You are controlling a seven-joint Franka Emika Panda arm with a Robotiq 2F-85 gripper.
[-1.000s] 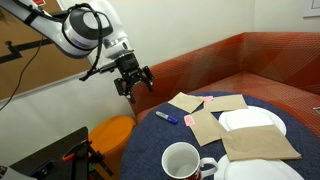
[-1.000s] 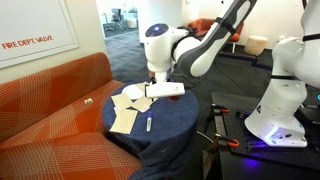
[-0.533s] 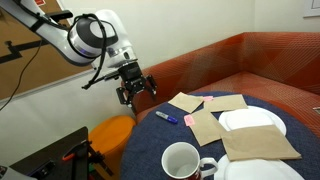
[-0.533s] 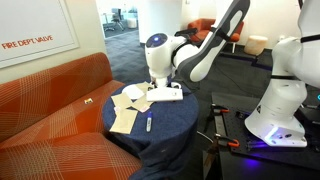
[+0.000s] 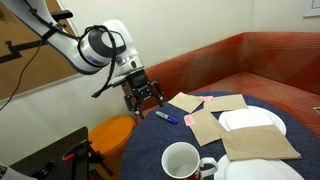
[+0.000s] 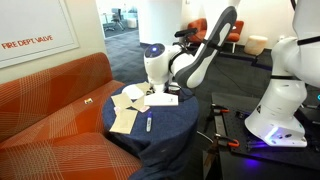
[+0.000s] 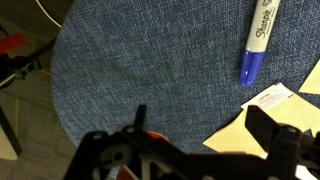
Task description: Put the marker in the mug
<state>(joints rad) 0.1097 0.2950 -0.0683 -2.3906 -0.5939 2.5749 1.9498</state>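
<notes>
The blue marker (image 5: 165, 116) lies flat on the blue tablecloth near the table's far left edge. It also shows in an exterior view (image 6: 149, 124) and at the top right of the wrist view (image 7: 258, 45), blue cap nearest the gripper. The white mug (image 5: 182, 160) stands upright at the table's near edge, empty. My gripper (image 5: 143, 93) hangs open and empty above the table edge, a little left of the marker. In the wrist view the gripper (image 7: 203, 125) has its jaws spread wide, with the marker ahead and to the right.
Brown paper napkins (image 5: 205, 126) and white plates (image 5: 250, 120) cover the right of the table. A small pink object (image 5: 187, 119) lies beside the marker. An orange stool (image 5: 110, 132) stands left of the table and an orange sofa (image 5: 260, 60) behind it.
The gripper has moved down and right, toward the table edge and the marker. It stays open. The marker and mug have not moved.
</notes>
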